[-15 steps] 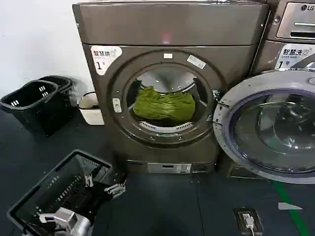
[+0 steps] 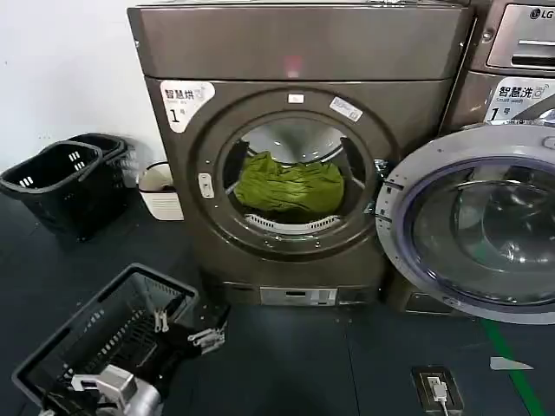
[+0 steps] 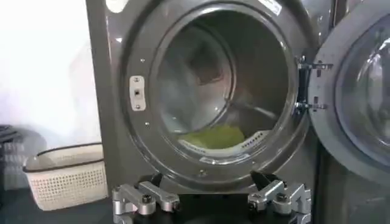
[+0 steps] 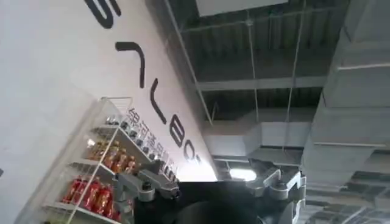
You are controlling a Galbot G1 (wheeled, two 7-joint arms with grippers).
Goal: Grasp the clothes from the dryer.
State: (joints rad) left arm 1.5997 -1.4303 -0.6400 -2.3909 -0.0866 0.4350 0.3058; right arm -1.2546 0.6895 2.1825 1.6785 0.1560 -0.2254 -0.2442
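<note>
Dryer point(image 2: 299, 165): bronze-grey front-loader, taken as the landmark; its round door point(image 2: 473, 221) hangs open to the right of the drum mouth. Clothes point(image 2: 290, 186): an olive-green bundle in the lower half of the drum, just behind the mouth's rim, its long axis running across the opening from side to side. Left gripper point(image 2: 186, 328): low and left of the dryer's base, over a dark mesh basket point(image 2: 95, 347) on the floor, fingers point(image 3: 146, 198) spread apart and holding nothing, aimed at the drum mouth; the clothes lie ahead of and above it, inside the drum. Right gripper point(image 4: 213, 182): turned away from the dryer toward a ceiling and a stocked shelf, fingers apart and empty. Judgement: the left arm is the nearer and must travel up and forward through the mouth.
</note>
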